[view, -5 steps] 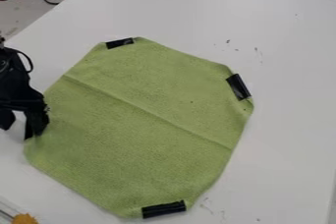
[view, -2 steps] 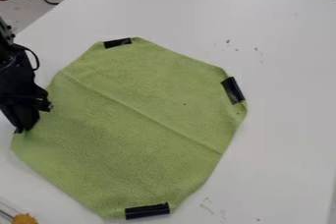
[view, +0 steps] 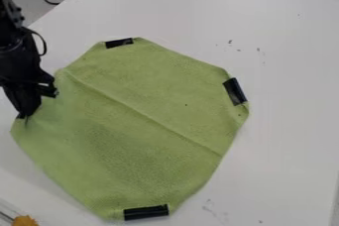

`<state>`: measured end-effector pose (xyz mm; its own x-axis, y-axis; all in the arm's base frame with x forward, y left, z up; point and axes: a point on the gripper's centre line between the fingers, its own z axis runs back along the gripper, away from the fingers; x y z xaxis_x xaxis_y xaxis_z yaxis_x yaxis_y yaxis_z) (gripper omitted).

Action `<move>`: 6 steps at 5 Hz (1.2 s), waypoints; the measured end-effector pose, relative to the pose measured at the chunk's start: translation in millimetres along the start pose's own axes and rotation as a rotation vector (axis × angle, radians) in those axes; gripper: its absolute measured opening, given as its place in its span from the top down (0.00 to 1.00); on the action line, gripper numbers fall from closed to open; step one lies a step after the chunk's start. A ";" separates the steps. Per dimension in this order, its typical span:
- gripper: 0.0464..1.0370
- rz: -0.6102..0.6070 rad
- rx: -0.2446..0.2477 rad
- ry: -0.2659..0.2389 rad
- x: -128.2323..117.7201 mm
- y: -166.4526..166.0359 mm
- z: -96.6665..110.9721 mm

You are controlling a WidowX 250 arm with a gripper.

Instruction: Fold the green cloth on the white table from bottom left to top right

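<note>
1. Hanging down at the left of our view, the black gripper (view: 25, 116) points its tips toward the cloth's left corner, with the arm above it leaning in from the upper left.
2. We see its fingers drawn together, pinching the green cloth (view: 145, 121) at that corner, where the fabric rises toward the tips.
3. The rest of the cloth lies spread on the white table (view: 291, 31), with 1 long crease slanting from upper left to lower right.
4. We count 3 black strips on it: the top strip (view: 119, 43), the right strip (view: 235, 91) and the bottom strip (view: 146, 212).
5. The pinched bit is partly hidden behind the fingers, and the view's left edge cuts off part of the arm. We can't make out what the yellow item (view: 25, 221) at the lower left is.
6. White tabletop stretches from the cloth's right side to the table's right edge, and beyond its upper side to the far edge.
</note>
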<state>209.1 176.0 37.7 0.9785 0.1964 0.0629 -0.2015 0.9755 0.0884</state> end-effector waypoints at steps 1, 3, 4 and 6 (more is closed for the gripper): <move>0.98 -0.025 0.070 -0.036 18.0 -19.2 30.3; 0.98 -0.077 0.086 -0.061 53.3 -84.8 41.2; 0.98 -0.116 0.073 -0.038 68.9 -115.4 27.7; 0.98 -0.108 0.039 -0.003 89.8 -157.4 -1.3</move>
<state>328.8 40.1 28.2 0.9945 0.0897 0.0534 -0.0961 0.9864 0.1333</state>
